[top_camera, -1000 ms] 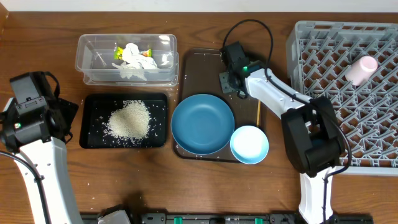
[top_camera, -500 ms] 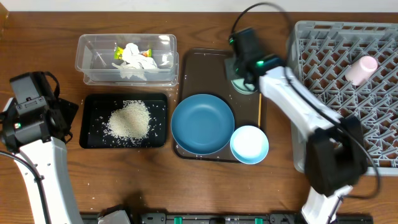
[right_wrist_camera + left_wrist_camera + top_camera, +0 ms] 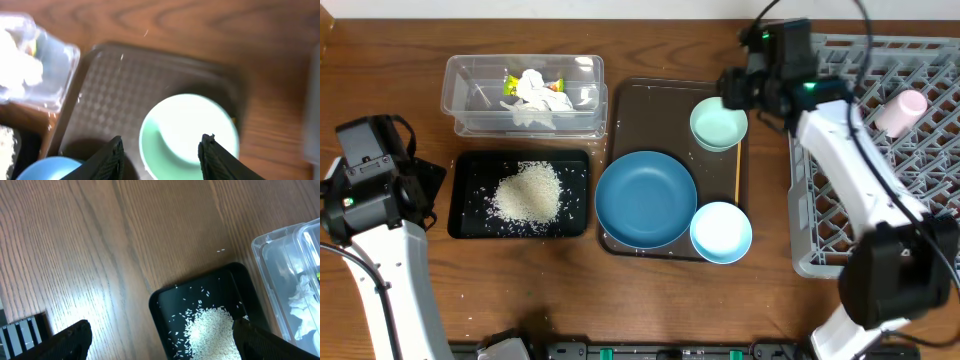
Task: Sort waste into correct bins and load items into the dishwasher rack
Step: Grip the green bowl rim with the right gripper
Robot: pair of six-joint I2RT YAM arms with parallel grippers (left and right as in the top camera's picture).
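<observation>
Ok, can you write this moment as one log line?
right gripper: open | mint-green bowl: below it, on brown serving tray | left gripper: open beside shallow black tray

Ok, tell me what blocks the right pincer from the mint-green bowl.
Nothing visible. The right pincer hangs open above the mint-green bowl on the brown tray; the chopstick lies beside it.

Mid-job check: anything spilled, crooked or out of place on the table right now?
A few rice grains lie on the bare table just beyond the black tray. The small light-blue bowl hangs over the brown tray's front corner. The pink cup appears to lie on its side in the rack.
</observation>
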